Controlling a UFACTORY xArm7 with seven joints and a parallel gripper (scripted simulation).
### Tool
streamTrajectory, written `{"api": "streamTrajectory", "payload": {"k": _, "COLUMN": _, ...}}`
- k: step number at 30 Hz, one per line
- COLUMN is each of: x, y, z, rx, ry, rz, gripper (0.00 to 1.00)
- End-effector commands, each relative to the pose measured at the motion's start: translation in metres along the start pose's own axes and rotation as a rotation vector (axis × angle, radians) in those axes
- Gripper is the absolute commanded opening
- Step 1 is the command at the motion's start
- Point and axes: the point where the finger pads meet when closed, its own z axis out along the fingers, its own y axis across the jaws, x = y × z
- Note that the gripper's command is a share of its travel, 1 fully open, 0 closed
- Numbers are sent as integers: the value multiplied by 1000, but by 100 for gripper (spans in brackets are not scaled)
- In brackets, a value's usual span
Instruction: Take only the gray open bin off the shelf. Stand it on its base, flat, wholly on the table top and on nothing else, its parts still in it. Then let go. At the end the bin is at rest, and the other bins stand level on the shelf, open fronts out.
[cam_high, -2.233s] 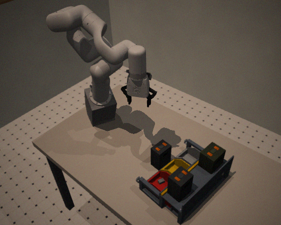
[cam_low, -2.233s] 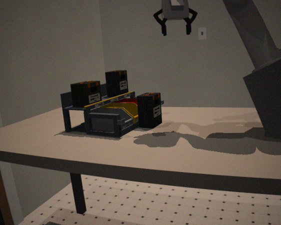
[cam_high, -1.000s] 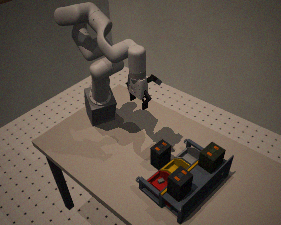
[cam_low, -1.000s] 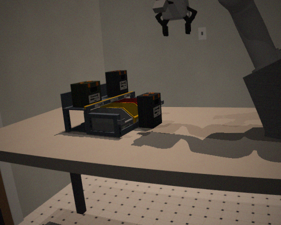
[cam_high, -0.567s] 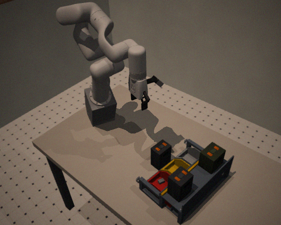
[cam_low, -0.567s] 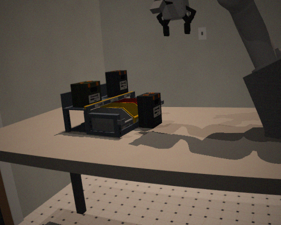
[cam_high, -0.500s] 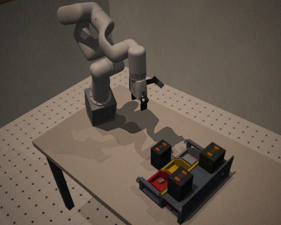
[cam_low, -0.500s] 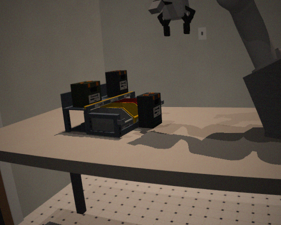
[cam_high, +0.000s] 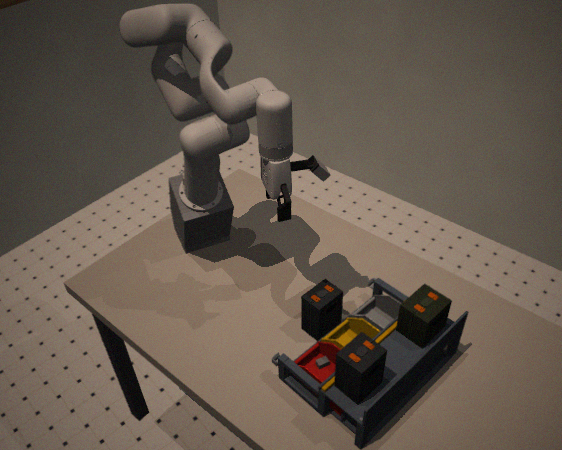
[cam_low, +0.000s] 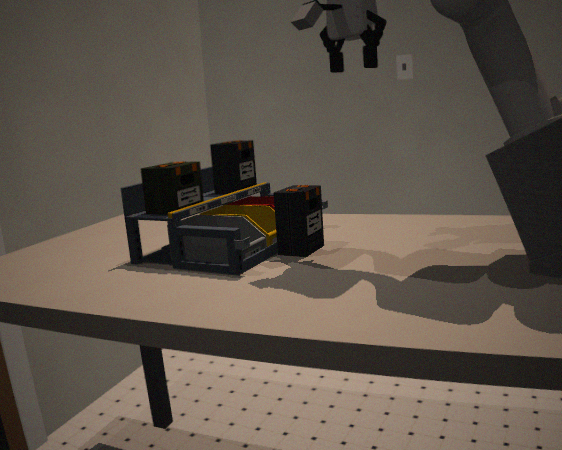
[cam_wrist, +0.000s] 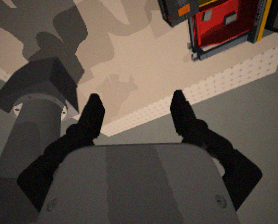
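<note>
The gray open bin (cam_high: 382, 312) (cam_low: 250, 231) sits in the low front row of the shelf (cam_high: 417, 382) (cam_low: 178, 250) (cam_wrist: 225, 48), at the end away from the red bin (cam_high: 306, 361) (cam_low: 262, 200) (cam_wrist: 207, 34). I cannot make out its parts. The yellow bin (cam_high: 345, 335) (cam_low: 259, 214) is between them. The red bin holds small gray parts. All three bins appear level, open fronts towards the arm's base. My gripper (cam_high: 280, 207) (cam_low: 353, 68) (cam_wrist: 136, 100) is open and empty, high above the table, between the arm's base and the shelf, well away from the bins.
A black box (cam_high: 321, 311) (cam_low: 299, 220) (cam_wrist: 175, 15) stands on the table (cam_high: 235, 320) (cam_low: 75, 280) close before the yellow bin. Another black box (cam_high: 360, 367) (cam_low: 232, 167) and an olive box (cam_high: 424, 315) (cam_low: 171, 189) stand on the shelf's upper deck, behind the yellow rail.
</note>
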Motion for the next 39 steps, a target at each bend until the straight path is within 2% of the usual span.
{"api": "streamTrajectory", "payload": {"k": 1, "x": 1, "y": 1, "z": -1, "rx": -4, "ry": 0, "rz": 172, "gripper": 100}}
{"api": "streamTrajectory", "payload": {"k": 12, "x": 1, "y": 1, "z": -1, "rx": -4, "ry": 0, "rz": 172, "gripper": 100}}
{"api": "streamTrajectory", "payload": {"k": 17, "x": 1, "y": 1, "z": -1, "rx": -4, "ry": 0, "rz": 431, "gripper": 100}}
{"api": "streamTrajectory", "payload": {"k": 29, "x": 1, "y": 1, "z": -1, "rx": -4, "ry": 0, "rz": 431, "gripper": 100}}
{"api": "streamTrajectory", "payload": {"k": 34, "x": 1, "y": 1, "z": -1, "rx": -4, "ry": 1, "rz": 690, "gripper": 100}}
{"api": "streamTrajectory", "payload": {"k": 39, "x": 1, "y": 1, "z": -1, "rx": -4, "ry": 1, "rz": 690, "gripper": 100}}
